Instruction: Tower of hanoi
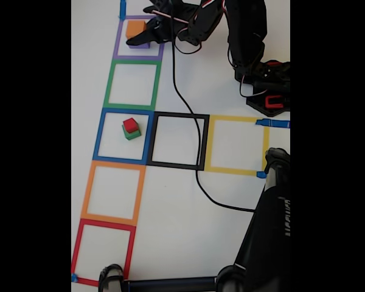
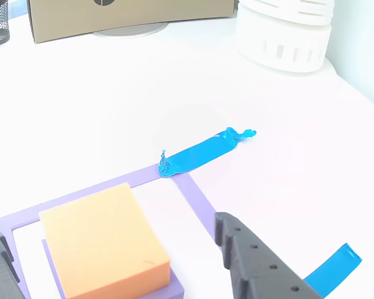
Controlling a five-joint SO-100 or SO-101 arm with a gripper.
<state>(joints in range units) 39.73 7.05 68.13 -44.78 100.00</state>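
An orange cube point(image 1: 135, 28) sits on top of a purple cube point(image 2: 174, 290) inside the purple tape square point(image 1: 118, 42) at the top of the fixed view. My gripper point(image 1: 147, 25) is open and straddles this stack. In the other view the orange cube point(image 2: 103, 243) lies between the two black fingers point(image 2: 255, 268), with a gap on the right side. Two squares lower, a red cube point(image 1: 130, 125) rests on a green cube point(image 1: 132, 134) inside the blue tape square point(image 1: 100, 137).
Green point(image 1: 109, 85), orange point(image 1: 88, 188) and red point(image 1: 78, 246) tape squares continue the column; black point(image 1: 204, 143) and yellow point(image 1: 210, 146) squares lie to the right. A black cable point(image 1: 198, 176) crosses the table. A black stand point(image 1: 267, 231) fills the lower right. A cardboard box point(image 2: 131, 15) and a white tub point(image 2: 287, 31) stand beyond.
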